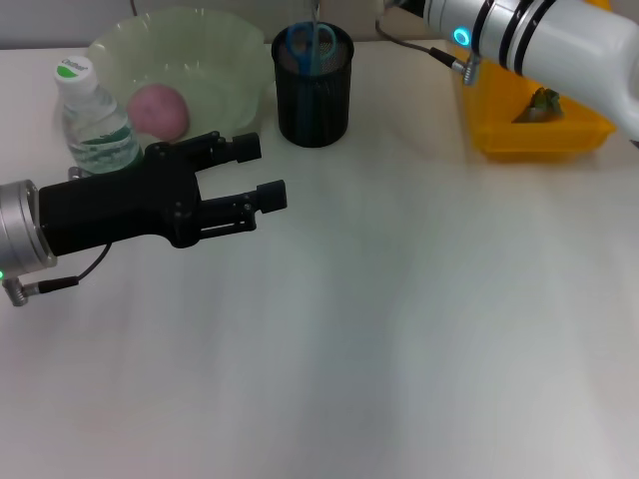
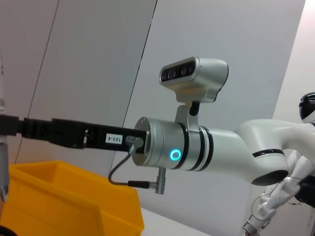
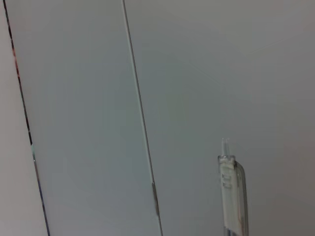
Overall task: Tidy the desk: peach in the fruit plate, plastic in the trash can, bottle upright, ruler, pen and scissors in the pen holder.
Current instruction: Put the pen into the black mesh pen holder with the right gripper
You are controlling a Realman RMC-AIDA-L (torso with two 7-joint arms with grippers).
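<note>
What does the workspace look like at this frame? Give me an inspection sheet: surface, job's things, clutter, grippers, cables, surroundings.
Surface: white table, bare across the near half.
Job's things: peach in the plate; bottle upright beside the plate; scissors standing in the holder; pen shows in the right wrist view; a scrap lies in the yellow bin; ruler not made out.
Clutter: nothing seen.
Grippers: left gripper open, empty, above the table by the bottle; right arm reaches over the bin toward the holder, its gripper out of the frame.
Cables: one at each wrist.
Surroundings: grey wall panels.
</note>
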